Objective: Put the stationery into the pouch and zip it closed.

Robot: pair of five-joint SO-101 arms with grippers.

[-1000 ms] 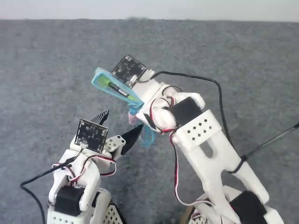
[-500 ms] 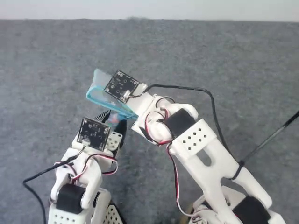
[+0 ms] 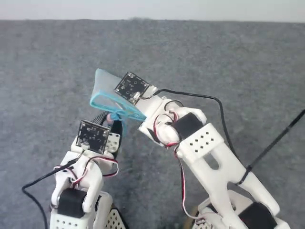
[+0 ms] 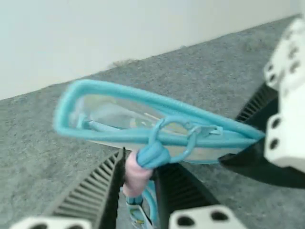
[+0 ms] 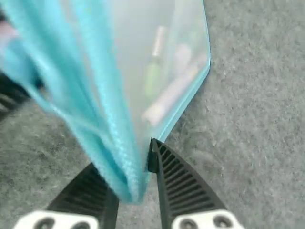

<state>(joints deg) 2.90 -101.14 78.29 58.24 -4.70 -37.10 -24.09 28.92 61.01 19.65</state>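
Left gripper [image 4: 139,164], spread and apart from pouch [image 3: 106,90] a second ago, now pinches pink zip tag [image 4: 135,175] beneath it. Right gripper [image 5: 137,164] clamps pouch edge, holding it above tabletop [image 3: 47,71]; stationery [image 5: 164,81] inside. Loading looks done; zip pull likely next.

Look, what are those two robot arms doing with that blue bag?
They are working together on a see-through blue pouch. The right gripper pinches one end of it and holds it up over the grey table. The left gripper is closed on the pink zip pull, so it looks ready to tug the zip. The stationery is already inside. I cannot tell how far the zip is shut.
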